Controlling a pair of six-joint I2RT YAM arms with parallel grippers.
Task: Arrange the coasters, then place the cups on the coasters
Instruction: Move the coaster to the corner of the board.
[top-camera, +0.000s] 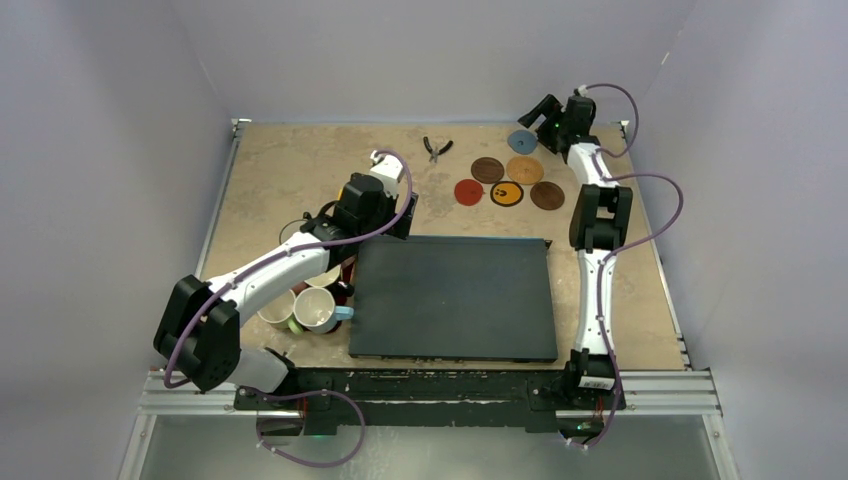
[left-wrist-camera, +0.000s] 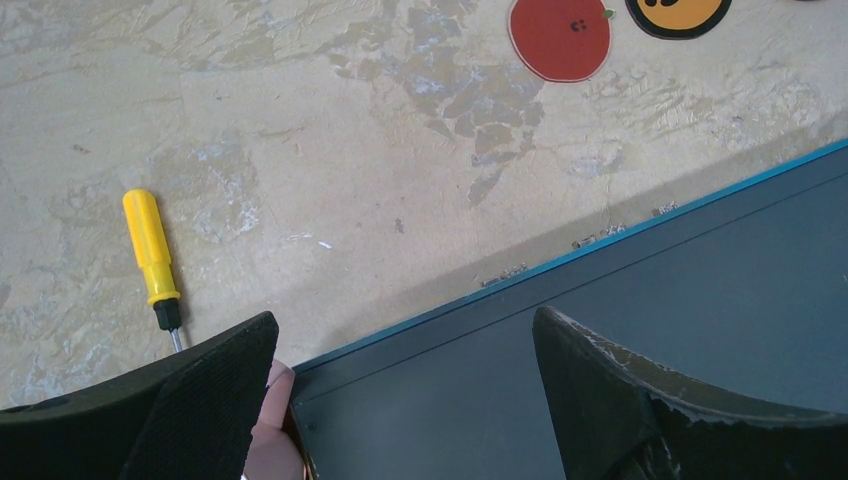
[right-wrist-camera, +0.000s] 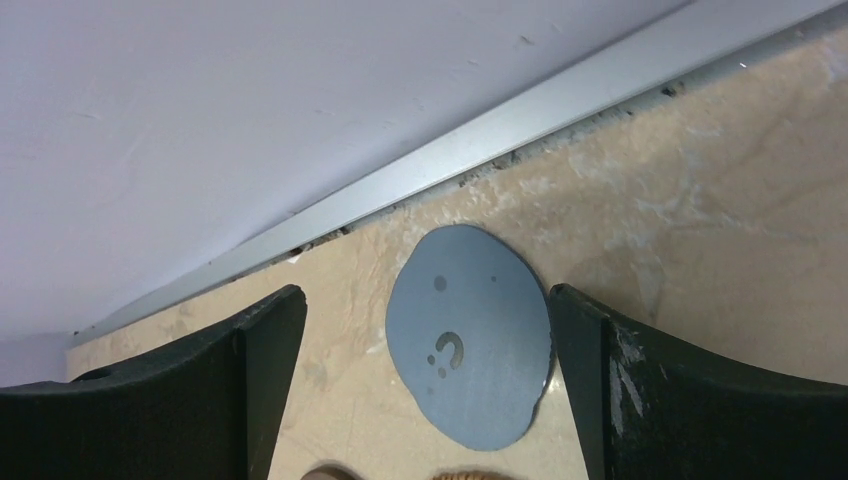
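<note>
**Right gripper**: jaws wide apart, nothing held. They straddle the grey-blue coaster, which lies flat on the tabletop just inside the far edge, toward the far right corner.

**Left gripper**: jaws also apart and empty. It hangs over the far left corner of the black mat, with a pale pink cup showing below its left finger. A yellow screwdriver lies on the bare top beside it.

**Other coasters:** these form two rows on the near side of the grey-blue one. The first holds dark brown and tan cork. The second holds red, yellow and brown wood. Pliers lie to their left.

**Cups**: clustered by the left edge, beside the mat and partly under the left arm. None stands on a coaster.

**Step, as judged:** coaster arranging, with the grey-blue disc the odd one beyond the rows. Shifting it calls for fingertips lowered to the surface to catch a thin rim. Otherwise cup transfer begins.
</note>
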